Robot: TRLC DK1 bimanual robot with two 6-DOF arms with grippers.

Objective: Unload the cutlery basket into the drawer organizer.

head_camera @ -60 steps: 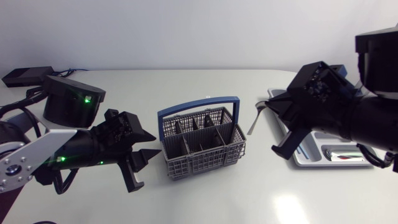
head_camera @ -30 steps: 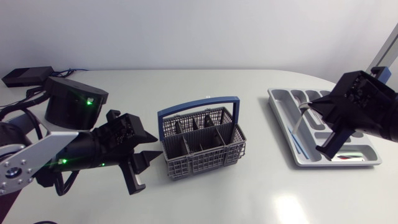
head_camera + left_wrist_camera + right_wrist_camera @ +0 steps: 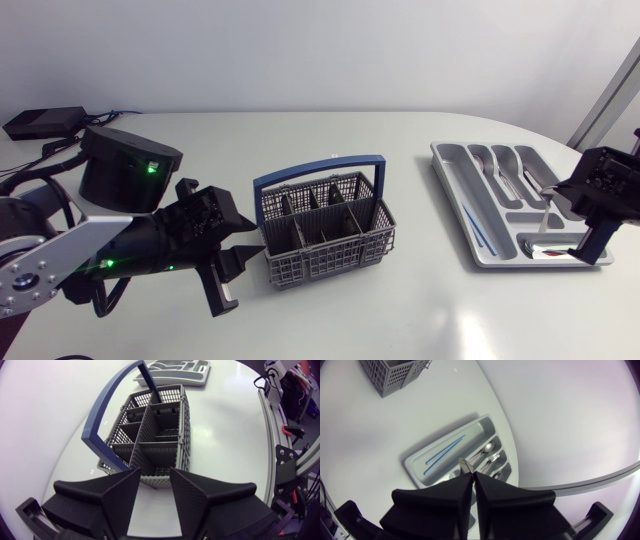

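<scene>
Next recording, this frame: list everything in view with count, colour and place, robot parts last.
Grey mesh plastic cutlery basket with blue handle: one, table centre, no cutlery visible inside.
Light grey plastic drawer organizer: one, right of the basket.
Silver metal cutlery: several pieces, in the organizer's compartments; exact count unclear.
Thin blue sticks: two, in the organizer's long compartment.
Flat black box: one, far left back of the table.
Left gripper: black, jaws open, just short of the basket.
Right gripper: black, above the organizer, jaws shut on a silver metal utensil.

The white table (image 3: 400, 310) bears a grey basket (image 3: 325, 235) (blue-handled) and organizer tray (image 3: 458, 178).
</scene>
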